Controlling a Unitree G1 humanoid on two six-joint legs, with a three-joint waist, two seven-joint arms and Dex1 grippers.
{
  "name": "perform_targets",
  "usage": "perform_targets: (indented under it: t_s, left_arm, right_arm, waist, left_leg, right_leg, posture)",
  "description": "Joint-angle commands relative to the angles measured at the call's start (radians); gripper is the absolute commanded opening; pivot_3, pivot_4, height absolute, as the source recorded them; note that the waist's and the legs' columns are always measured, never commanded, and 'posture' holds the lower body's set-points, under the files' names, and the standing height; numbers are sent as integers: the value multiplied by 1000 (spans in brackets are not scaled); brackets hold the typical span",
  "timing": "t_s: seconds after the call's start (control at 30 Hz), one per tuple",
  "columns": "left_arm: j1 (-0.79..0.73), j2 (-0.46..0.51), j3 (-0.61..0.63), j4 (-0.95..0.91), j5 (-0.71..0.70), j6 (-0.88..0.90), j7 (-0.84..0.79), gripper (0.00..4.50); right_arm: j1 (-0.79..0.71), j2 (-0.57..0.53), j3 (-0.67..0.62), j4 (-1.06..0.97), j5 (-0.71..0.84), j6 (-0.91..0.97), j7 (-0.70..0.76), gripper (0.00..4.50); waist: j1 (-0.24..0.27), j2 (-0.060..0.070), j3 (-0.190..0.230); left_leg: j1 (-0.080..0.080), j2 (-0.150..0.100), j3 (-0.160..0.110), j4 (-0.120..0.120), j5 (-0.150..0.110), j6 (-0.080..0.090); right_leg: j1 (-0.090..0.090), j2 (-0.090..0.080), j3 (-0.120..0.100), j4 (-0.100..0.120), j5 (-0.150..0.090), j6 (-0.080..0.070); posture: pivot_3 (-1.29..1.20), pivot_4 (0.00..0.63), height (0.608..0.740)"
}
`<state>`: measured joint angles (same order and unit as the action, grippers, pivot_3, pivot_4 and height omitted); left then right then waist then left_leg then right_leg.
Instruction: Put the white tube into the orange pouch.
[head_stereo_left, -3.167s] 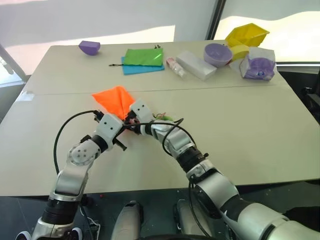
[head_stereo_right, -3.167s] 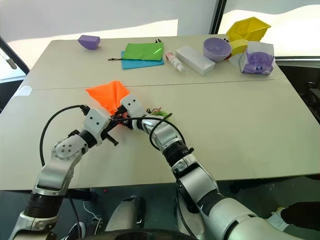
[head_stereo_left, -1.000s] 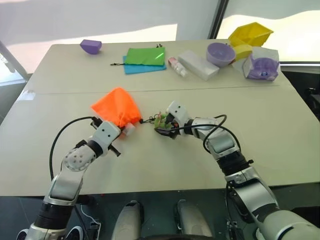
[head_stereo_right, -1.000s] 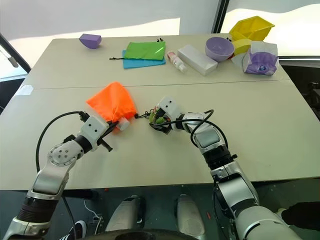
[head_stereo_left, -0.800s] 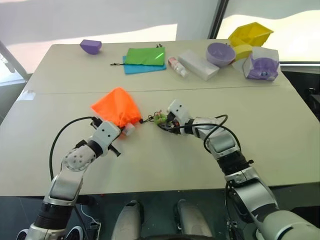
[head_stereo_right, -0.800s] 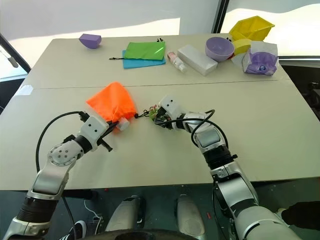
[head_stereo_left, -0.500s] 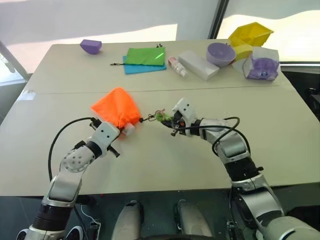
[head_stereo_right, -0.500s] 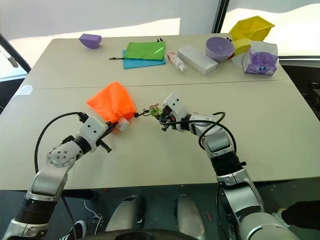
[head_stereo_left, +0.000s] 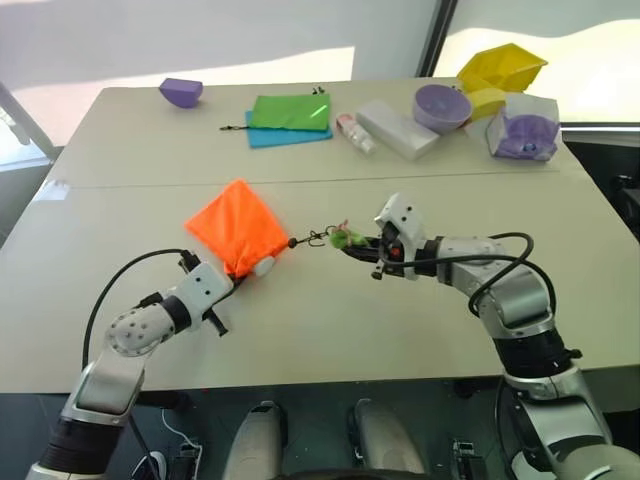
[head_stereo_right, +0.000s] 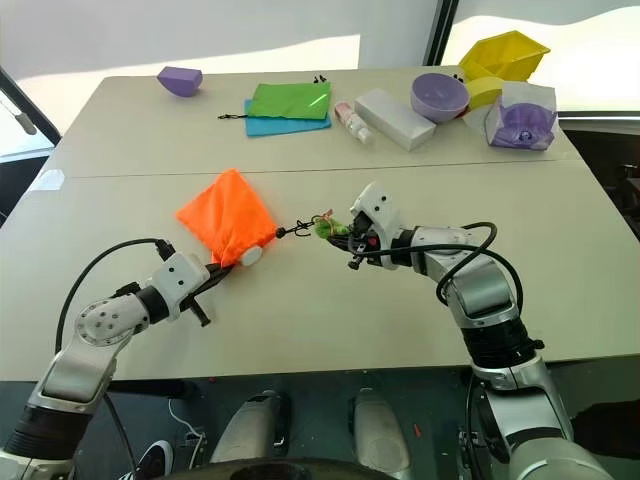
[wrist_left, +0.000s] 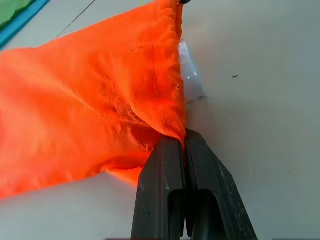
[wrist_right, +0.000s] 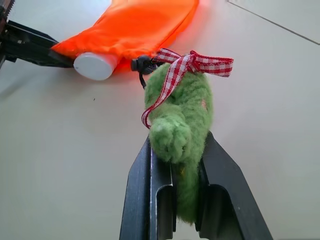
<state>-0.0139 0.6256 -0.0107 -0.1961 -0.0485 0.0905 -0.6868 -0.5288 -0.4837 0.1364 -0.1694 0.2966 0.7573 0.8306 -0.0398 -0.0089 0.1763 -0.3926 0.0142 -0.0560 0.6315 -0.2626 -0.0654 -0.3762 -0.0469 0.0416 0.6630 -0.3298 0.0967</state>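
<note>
On the near half of the table (head_stereo_left: 560, 290), in the head views, the orange pouch (head_stereo_left: 236, 226) lies slightly left of centre. The white tube (head_stereo_left: 264, 266) sits inside it, with only the white cap protruding from the gathered mouth at the pouch's near right corner. The left gripper (head_stereo_left: 232, 281) is clamped on the pouch fabric at that near corner. A dark cord (head_stereo_left: 310, 239) runs rightward from the mouth to a green fuzzy ball (head_stereo_left: 346, 239), which the right gripper (head_stereo_left: 362, 249) grasps just above the table. Along the far edge lie a green pouch (head_stereo_left: 288, 112) on a blue pouch (head_stereo_left: 290, 136), a small clear bottle (head_stereo_left: 352, 132) and a white box (head_stereo_left: 394, 129).

In the left wrist view, the two black fingers (wrist_left: 165, 200) are pressed together on a fold of orange fabric; the tube's cap end shows beyond the hem.

In the right wrist view, the fingers (wrist_right: 150, 200) pinch the green ball, which carries a red-checked ribbon (wrist_right: 192, 62). The tube cap and the other gripper holding the pouch lie beyond it.
</note>
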Motion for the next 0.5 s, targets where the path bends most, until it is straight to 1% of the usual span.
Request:
perform_targets:
  t_s: [0.03,0.3,0.37,0.4,0.43,0.5]
  left_arm:
    - [-8,19,28,18,-9,-29,-10,0]
    - [-36,-50,33,-50,-106,87,3,0]
    - [-40,-58,44,-67,-137,105,-4,585]
    - [-38,-51,52,-70,-176,115,-38,933]
    - [-36,-45,57,-71,-204,123,-63,1452]
    - [-39,-30,75,-58,-217,140,-72,2381]
  right_arm:
    - [-28,-2,-29,-10,16,-16,-12,47]
    - [-31,-4,-37,5,38,-22,-14,47]
    - [-33,-4,-35,6,40,-26,-17,0]
    - [-33,-5,-33,6,38,-31,-19,0]
    - [-33,-5,-31,7,37,-34,-20,0]
    - [-33,-3,-29,7,40,-36,-18,0]
  waist:
    - [0,0,0]
    - [2,0,0]
    - [1,0,0]
    - [2,0,0]
    - [1,0,0]
    - [-1,0,0]
  left_leg:
    - [0,0,0,0,0,0]
    - [0,0,0,1,0,0]
    - [0,0,0,1,0,0]
    - [0,0,0,1,0,0]
    - [0,0,0,1,0,0]
    - [0,0,0,1,0,0]
  right_leg:
    - [0,0,0,0,0,0]
    - [1,1,0,0,0,0]
    - [1,1,0,0,0,0]
    - [0,1,0,0,0,0]
    - [0,1,0,0,0,0]
    - [0,1,0,1,0,0]
  posture:
    - [0,150,740]
    - [0,150,740]
    - [0,150,740]
    - [0,150,740]
    - [0,150,740]
    - [0,150,740]
